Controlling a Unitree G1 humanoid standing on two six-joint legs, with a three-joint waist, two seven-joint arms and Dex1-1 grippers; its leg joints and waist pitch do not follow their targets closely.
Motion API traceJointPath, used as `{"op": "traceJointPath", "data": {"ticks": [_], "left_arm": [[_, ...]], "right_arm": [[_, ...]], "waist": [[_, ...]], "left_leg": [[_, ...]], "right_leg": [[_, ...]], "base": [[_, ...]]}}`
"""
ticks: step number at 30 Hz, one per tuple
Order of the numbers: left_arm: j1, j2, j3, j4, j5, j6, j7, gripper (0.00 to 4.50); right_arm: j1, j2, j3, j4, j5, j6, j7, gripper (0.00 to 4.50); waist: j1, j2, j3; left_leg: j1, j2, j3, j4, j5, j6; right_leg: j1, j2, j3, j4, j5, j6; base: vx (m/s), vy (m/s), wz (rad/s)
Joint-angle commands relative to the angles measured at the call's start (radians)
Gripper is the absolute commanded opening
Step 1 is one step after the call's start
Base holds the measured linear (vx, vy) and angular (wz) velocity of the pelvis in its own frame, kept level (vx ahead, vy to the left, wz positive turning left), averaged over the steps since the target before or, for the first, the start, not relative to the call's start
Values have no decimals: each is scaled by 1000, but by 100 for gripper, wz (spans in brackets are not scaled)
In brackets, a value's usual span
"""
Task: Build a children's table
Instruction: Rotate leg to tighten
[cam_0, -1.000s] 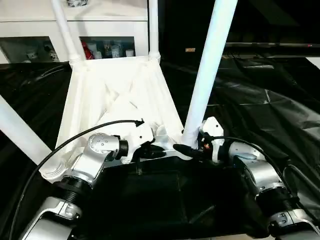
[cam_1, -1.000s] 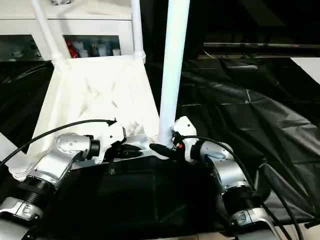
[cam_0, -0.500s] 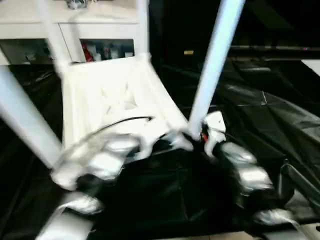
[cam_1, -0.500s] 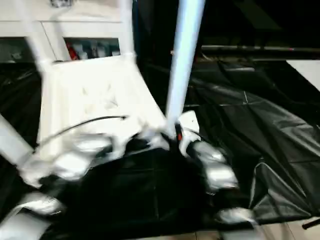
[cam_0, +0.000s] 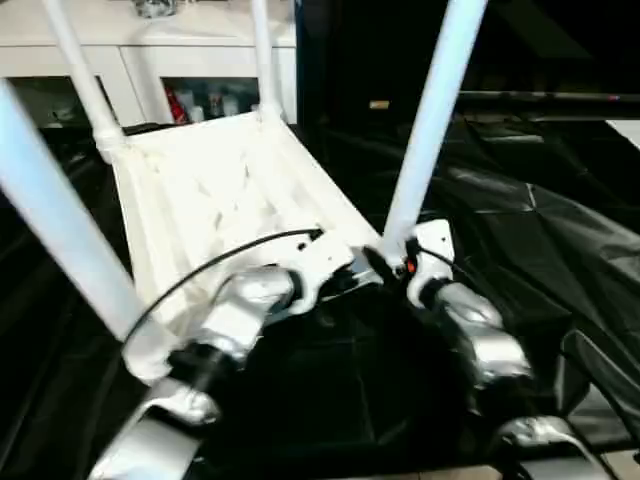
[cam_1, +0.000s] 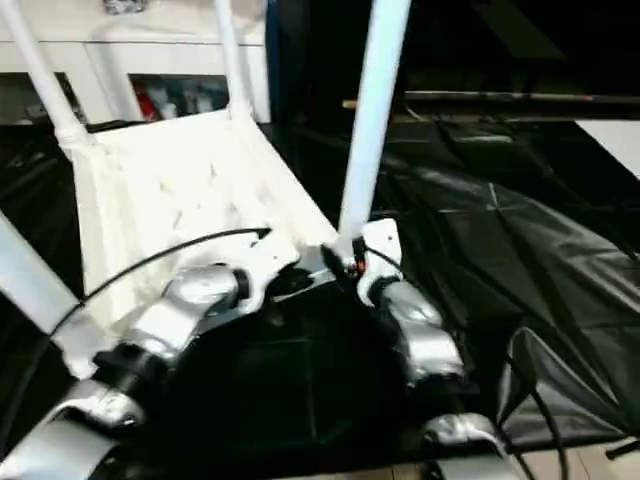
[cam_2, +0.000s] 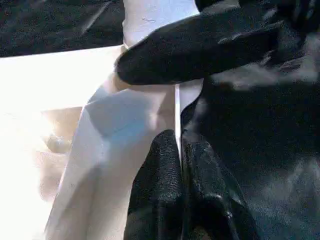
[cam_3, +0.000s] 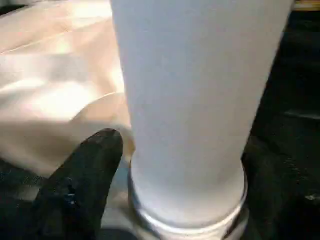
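The children's table (cam_0: 215, 190) is seen upside down on the black-draped work table (cam_0: 540, 230), its ribbed underside facing up and all four legs standing in the corner sockets. The near right leg (cam_0: 432, 110) is straddled at its base by the right gripper (cam_0: 388, 268), one black finger (cam_3: 82, 180) on each side of the tube. The near rim of the top is pinched by the left gripper (cam_2: 179, 165), its jaws pressed together on the thin white edge.

It is judged that the main risk is a leg not fully seated: if the table is tilted or turned over, this leg could be pulled out of its socket. The thin rim could also slip out of the left gripper, because little plastic is held. The white cabinet (cam_0: 190, 60) behind could be struck by the far legs.
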Motion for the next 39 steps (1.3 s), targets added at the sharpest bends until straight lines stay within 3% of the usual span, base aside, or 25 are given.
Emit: {"op": "traceJointPath", "data": {"ticks": [1, 3, 10, 11, 13, 21, 24, 30, 33, 34, 36, 39], "left_arm": [[44, 33, -4, -15, -54, -53, -86, 0], [60, 69, 10, -33, -72, -68, -133, 0], [100, 152, 38, -78, -113, -80, -235, 0], [107, 162, 37, -85, -120, -77, -239, 0], [113, 166, 36, -92, -126, -76, -241, 0], [114, 162, 36, -98, -130, -75, -240, 0], [114, 162, 34, -101, -133, -76, -241, 0], [121, 164, 22, -99, -124, -70, -242, 0], [114, 148, 10, -80, -88, -49, -185, 0], [102, 118, 11, -63, -75, -31, -132, 0], [95, 102, 11, -54, -69, -25, -108, 0], [53, 21, 3, 1, -36, 16, 10, 0]], "right_arm": [[6, -36, 50, -75, 26, 11, 137, 394], [14, -75, 43, -95, 39, 13, 206, 394], [28, -166, 78, -123, 44, -1, 390, 394], [21, -180, 97, -113, 31, -8, 407, 394], [16, -190, 110, -108, 26, -8, 422, 368], [-2, -186, 104, -86, 23, -5, 439, 315], [-2, -188, 109, -85, 29, -6, 445, 276], [18, -180, 110, -93, 32, -11, 440, 251], [32, -148, 88, -84, 26, 0, 357, 249], [40, -110, 65, -60, 8, 11, 241, 249], [43, -90, 56, -47, -3, 11, 182, 248], [58, -1, 20, -19, -36, 35, -52, 247]], "waist": [[7, -18, -50], [3, -18, -49], [2, -21, -49], [1, -16, -49], [-2, -23, -49], [-6, -24, -50], [-6, -21, -51], [-7, -20, -52], [-8, -19, -50], [-9, -20, -49], [-16, -20, -46], [-18, -10, -46]], "left_leg": [[4, 56, -27, -64, -204, 83], [6, 58, -25, -64, -209, 84], [5, 58, -23, -63, -188, 80], [6, 57, -23, -62, -184, 80], [5, 57, -22, -61, -188, 81], [6, 57, -21, -58, -175, 87], [6, 56, -21, -57, -164, 92], [6, 57, -21, -57, -164, 91], [6, 57, -21, -58, -167, 87], [5, 56, -22, -59, -173, 83], [7, 55, -24, -65, -211, 50], [14, 55, -27, -69, -265, 16]], "right_leg": [[38, -59, 38, -85, -210, -195], [32, -59, 40, -83, -203, -206], [33, -57, 40, -73, -153, -235], [33, -58, 40, -73, -149, -239], [34, -58, 39, -74, -155, -241], [33, -57, 40, -73, -156, -244], [34, -56, 40, -71, -137, -248], [35, -56, 39, -70, -131, -253], [33, -56, 40, -71, -137, -253], [33, -56, 40, -72, -149, -250], [30, -56, 39, -80, -228, -231], [24, -57, 42, -88, -291, -204]], "base": [[0, 0, 0], [0, 0, 0], [0, 0, 0], [0, 0, 0], [0, 0, 0], [0, 0, 0], [0, 0, 0], [0, 0, 0], [0, 0, 0], [0, 0, 0], [0, 0, 0], [0, 0, 0]]}}
